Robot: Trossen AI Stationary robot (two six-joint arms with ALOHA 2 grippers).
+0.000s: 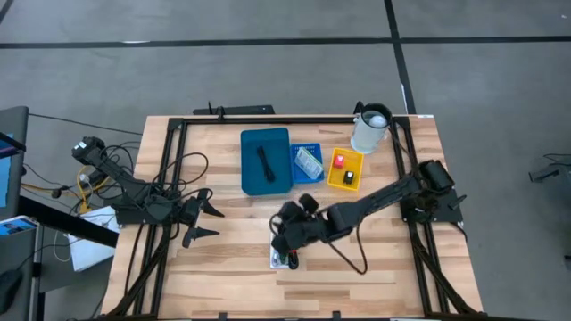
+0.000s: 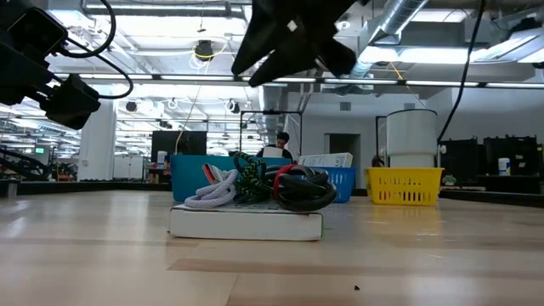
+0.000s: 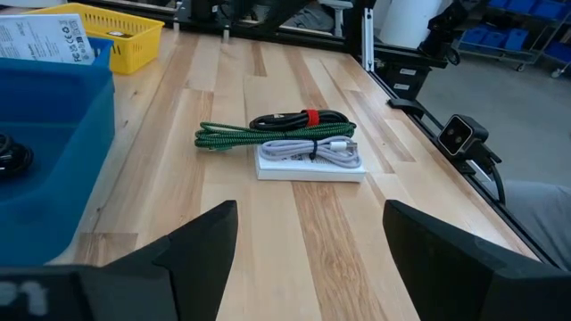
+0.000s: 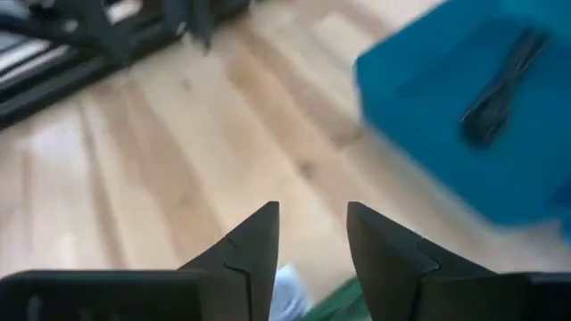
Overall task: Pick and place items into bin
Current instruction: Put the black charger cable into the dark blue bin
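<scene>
A white flat box (image 3: 310, 166) lies on the table near its near edge. On top of it rest a green-and-black braided cable (image 3: 268, 136), a pale grey cable (image 3: 312, 149) and a black cable with a red tie (image 3: 308, 117); the low view shows the same pile (image 2: 246, 204). My right gripper (image 4: 312, 241) hangs open just above this pile (image 1: 285, 259), touching nothing. My left gripper (image 3: 308, 214) waits open at the table's left (image 1: 212, 223). The blue bin (image 1: 266, 160) holds one black cable (image 4: 500, 85).
Right of the bin stand a small blue basket (image 1: 308, 161) with a white printed packet, and a yellow basket (image 1: 345, 169) with red and black pieces. A white jug (image 1: 370, 130) stands at the far right corner. Black frame rails (image 1: 419, 241) run along both table sides.
</scene>
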